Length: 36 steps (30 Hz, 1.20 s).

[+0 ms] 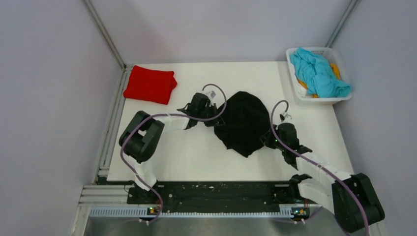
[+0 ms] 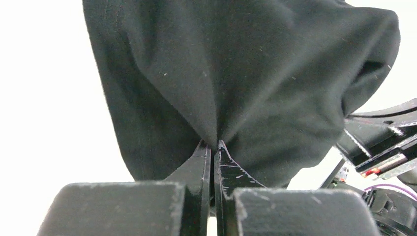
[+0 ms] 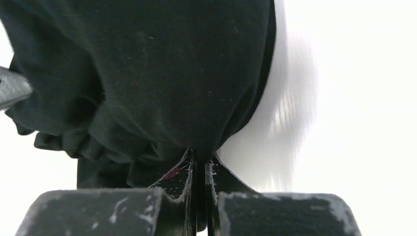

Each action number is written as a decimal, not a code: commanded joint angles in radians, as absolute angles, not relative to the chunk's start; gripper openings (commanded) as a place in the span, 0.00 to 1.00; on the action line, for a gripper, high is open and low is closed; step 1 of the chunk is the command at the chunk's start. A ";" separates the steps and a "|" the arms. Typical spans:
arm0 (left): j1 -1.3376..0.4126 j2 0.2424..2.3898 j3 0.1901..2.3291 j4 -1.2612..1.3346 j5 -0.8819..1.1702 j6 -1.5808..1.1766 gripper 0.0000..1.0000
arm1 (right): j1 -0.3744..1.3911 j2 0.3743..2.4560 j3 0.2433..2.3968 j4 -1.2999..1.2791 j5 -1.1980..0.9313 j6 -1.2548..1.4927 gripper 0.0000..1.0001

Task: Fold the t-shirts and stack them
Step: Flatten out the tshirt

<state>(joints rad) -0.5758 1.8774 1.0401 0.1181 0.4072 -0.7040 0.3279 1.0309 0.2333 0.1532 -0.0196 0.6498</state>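
Note:
A black t-shirt [image 1: 244,122] hangs bunched between my two grippers over the middle of the white table [image 1: 196,152]. My left gripper [image 1: 214,118] is shut on its left edge; in the left wrist view the cloth [image 2: 236,73] is pinched between the closed fingertips [image 2: 215,145]. My right gripper [image 1: 269,141] is shut on its right edge; in the right wrist view the cloth [image 3: 147,64] fills the top above the closed jaws [image 3: 200,155]. A folded red t-shirt [image 1: 150,84] lies at the far left of the table.
A white basket [image 1: 342,98] at the far right holds crumpled light-blue [image 1: 318,73] and orange clothes. Grey walls stand on both sides, and a metal rail [image 1: 112,123] runs along the table's left edge.

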 commanded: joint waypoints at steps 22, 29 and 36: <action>-0.585 0.649 0.916 -0.129 0.010 -0.533 0.00 | 0.344 0.477 0.982 -0.319 -0.227 0.307 0.00; -0.585 0.498 1.085 -0.175 0.084 -0.482 0.00 | 0.342 0.541 1.247 -0.280 -0.454 0.370 0.00; -0.585 0.555 1.266 -0.247 0.093 -0.456 0.00 | 0.343 0.621 1.417 -0.235 -0.573 0.433 0.00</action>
<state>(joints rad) -0.5873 0.5022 1.1858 -0.2039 0.1291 -0.5007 0.3344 0.5835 1.3277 -0.3176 -0.5179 0.3954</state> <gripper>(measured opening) 0.023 0.018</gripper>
